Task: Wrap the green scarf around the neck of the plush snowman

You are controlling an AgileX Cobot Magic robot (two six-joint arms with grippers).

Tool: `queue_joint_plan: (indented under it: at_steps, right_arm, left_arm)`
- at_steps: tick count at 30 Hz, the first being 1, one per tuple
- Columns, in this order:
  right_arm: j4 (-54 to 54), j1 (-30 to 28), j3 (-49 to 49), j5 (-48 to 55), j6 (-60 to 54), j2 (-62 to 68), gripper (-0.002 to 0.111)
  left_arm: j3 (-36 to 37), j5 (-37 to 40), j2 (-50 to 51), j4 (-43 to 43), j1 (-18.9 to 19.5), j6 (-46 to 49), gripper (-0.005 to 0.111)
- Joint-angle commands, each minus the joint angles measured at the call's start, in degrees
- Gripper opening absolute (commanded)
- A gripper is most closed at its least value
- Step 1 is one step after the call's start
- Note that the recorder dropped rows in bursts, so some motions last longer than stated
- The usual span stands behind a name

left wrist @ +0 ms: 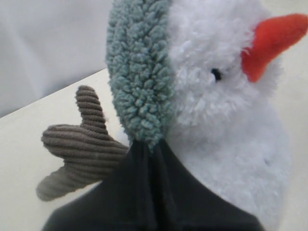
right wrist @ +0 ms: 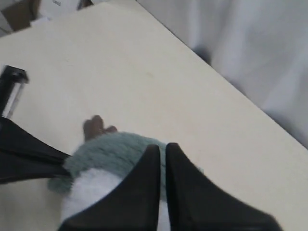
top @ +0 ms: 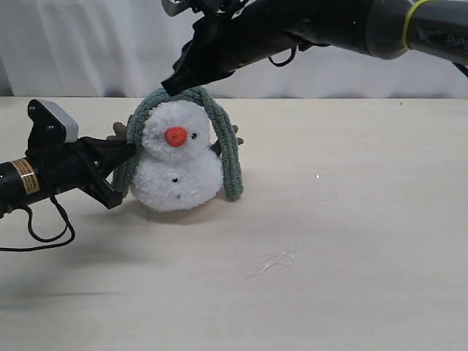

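Dull grey-green fuzzy scarf (top: 232, 157) on a white snowman (top: 179, 183) with orange nose (top: 175, 136), black eyes (left wrist: 216, 74); ribbed brown arm (left wrist: 79, 144) beside the black fingers (left wrist: 110, 202); pale cream table (top: 351, 241)

One fluffy white two-ball plush snowman (top: 179, 179). One long grey-green fuzzy knit scarf (top: 232, 164). Two brown corduroy branch arms (top: 117, 132). One orange round nose (top: 175, 136). Two black grippers: left gripper (top: 130, 152), right gripper (top: 170, 88). One pale tabletop (top: 365, 219).
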Motion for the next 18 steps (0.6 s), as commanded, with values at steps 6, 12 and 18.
queue_joint_plan:
  at_steps: [6, 12, 18]
  right_arm:
    - [10.84, -0.1, -2.48, 3.48, -7.73, 3.8, 0.004]
    - [10.84, -0.1, -2.48, -3.93, -7.16, 5.09, 0.004]
    - [10.72, -0.1, -2.48, -4.09, -6.86, 7.28, 0.004]
  left_arm:
    - [-0.2, -0.1, -0.04, -0.04, -0.12, 0.08, 0.0]
    - [-0.2, -0.1, -0.04, 0.07, -0.12, 0.08, 0.0]
    - [-0.2, -0.1, -0.04, 1.28, -0.12, -0.05, 0.0]
